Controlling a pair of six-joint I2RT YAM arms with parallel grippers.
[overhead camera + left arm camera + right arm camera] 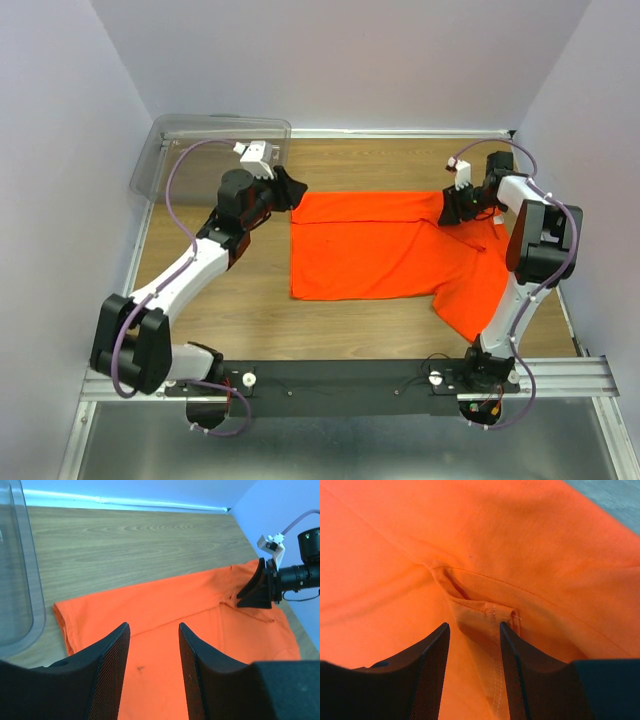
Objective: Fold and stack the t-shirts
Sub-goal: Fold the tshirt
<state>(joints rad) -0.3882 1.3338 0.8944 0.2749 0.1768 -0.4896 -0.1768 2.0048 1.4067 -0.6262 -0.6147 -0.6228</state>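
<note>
Evidently soft and limp, the orange t-shirt (380, 245) lay on the tabletop (230, 300), left claw (290, 189) and right claw (451, 209) both released and empty, likely best pinched at its far edge.

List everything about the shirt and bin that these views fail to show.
- Top view: bright orange fabric t-shirt, near-right corner hidden behind right arm.
- Left wrist: clear plastic bin cut off by left edge.
- Right wrist: shirt outline cut off; close-up only.

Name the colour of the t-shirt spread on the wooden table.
The t-shirt is plain bright orange, with no pattern. It shows best in the top external view.
</note>
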